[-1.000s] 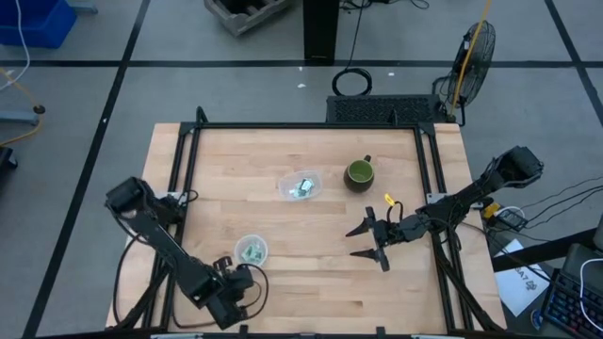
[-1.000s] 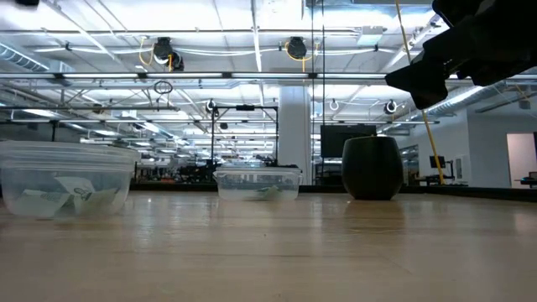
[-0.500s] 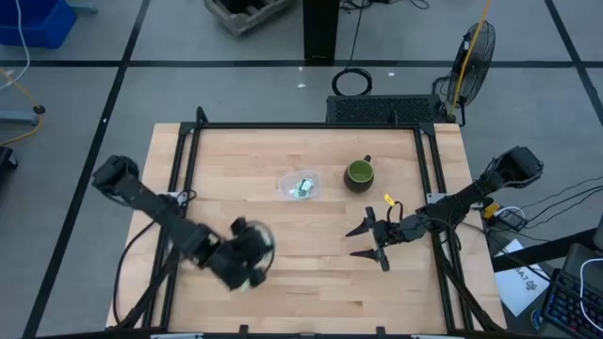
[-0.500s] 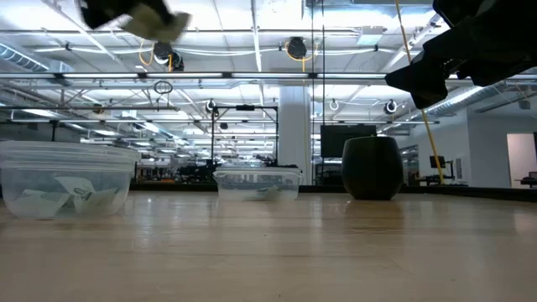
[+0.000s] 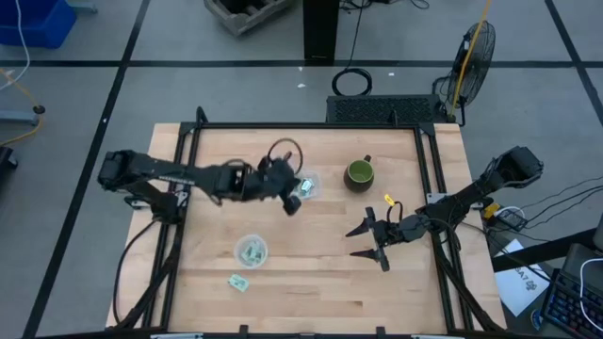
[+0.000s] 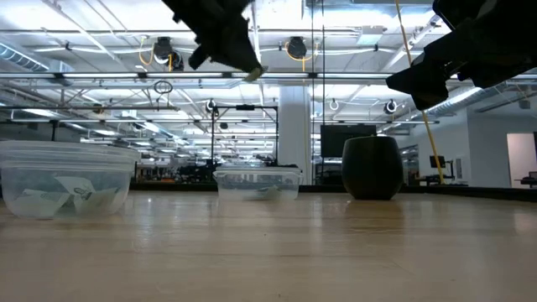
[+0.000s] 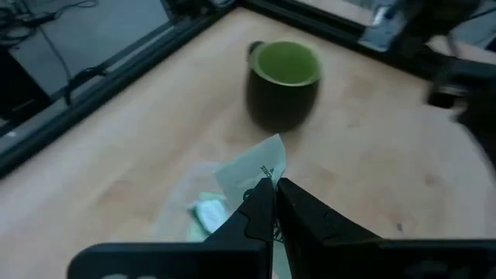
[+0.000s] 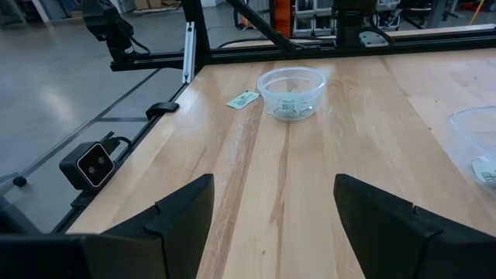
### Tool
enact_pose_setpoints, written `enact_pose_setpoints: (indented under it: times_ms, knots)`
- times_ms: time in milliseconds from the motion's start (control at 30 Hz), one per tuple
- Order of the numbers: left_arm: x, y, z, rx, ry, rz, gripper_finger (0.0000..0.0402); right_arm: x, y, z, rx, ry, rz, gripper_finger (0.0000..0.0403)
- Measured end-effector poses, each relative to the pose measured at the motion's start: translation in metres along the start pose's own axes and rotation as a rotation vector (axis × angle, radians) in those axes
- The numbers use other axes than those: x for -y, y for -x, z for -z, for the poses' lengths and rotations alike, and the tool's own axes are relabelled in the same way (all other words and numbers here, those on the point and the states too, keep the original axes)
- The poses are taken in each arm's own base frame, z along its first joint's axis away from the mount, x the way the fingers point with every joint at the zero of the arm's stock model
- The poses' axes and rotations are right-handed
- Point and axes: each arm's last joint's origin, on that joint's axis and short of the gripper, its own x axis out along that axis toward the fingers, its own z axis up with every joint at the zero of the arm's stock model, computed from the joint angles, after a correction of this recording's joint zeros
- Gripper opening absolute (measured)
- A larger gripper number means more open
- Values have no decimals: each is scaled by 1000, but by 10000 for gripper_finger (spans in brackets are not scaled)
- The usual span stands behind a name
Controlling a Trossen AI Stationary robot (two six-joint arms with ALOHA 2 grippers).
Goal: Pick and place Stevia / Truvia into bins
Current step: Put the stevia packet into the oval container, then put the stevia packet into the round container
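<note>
My left gripper (image 7: 275,184) is shut on a pale white-green sachet (image 7: 256,164). It hovers over the rounded-square clear bin (image 5: 303,185), which holds other sachets (image 7: 205,213). In the low view the left gripper (image 6: 222,38) is high above the table. The small round bin (image 5: 251,250) holds sachets too. One sachet (image 5: 237,281) lies flat on the table near it, seen also in the right wrist view as the lone sachet (image 8: 242,100). My right gripper (image 5: 356,242) waits open above the table's right half. My left gripper pinches the sachet between its two fingertips by one end (image 7: 265,180). The fingers come slanting down from the table's left. The rest of the paper (image 7: 252,159) sticks out beyond the tips, lifted clear above the rounded-square bin.
A dark green mug (image 5: 359,173) stands right of the rounded-square bin, close to the left gripper. A black frame rail (image 5: 301,125) borders the table's far side. Bare wood (image 5: 311,282) lies between the round bin and the right gripper.
My left gripper has swung from the table's near edge, by the round bin, up and toward the far side, ending over the rounded-square bin with the sachet in its tips. One sachet now shows on the table where the gripper was. The right arm kept still.
</note>
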Motion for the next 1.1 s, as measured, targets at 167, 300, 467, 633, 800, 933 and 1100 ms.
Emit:
enact_pose_setpoints:
  times_ms: [167, 300, 467, 633, 800, 933, 1100]
  knots:
    - [-32, -12, -10, -33, -17, -40, 9, 0, 0, 0, -1, -2, 0, 258]
    - [-46, -28, -12, -52, -12, -59, 10, -1, 0, 0, -2, 6, -4, 258]
    - [-48, -55, 1, -141, -34, 15, 28, -2, 0, 0, -2, 1, -6, 258]
    - [-47, -73, 16, -216, -47, -2, 14, -2, 0, 0, 5, 0, -11, 258]
    - [-48, -77, 18, -232, -46, -3, 12, -2, 0, 0, 5, 4, -10, 258]
    - [-52, -79, 17, -241, -1, 34, 49, -2, 1, 0, 4, 4, -10, 258]
    - [-57, -80, 16, -223, 36, -26, 101, -2, 1, 0, 4, 4, -10, 258]
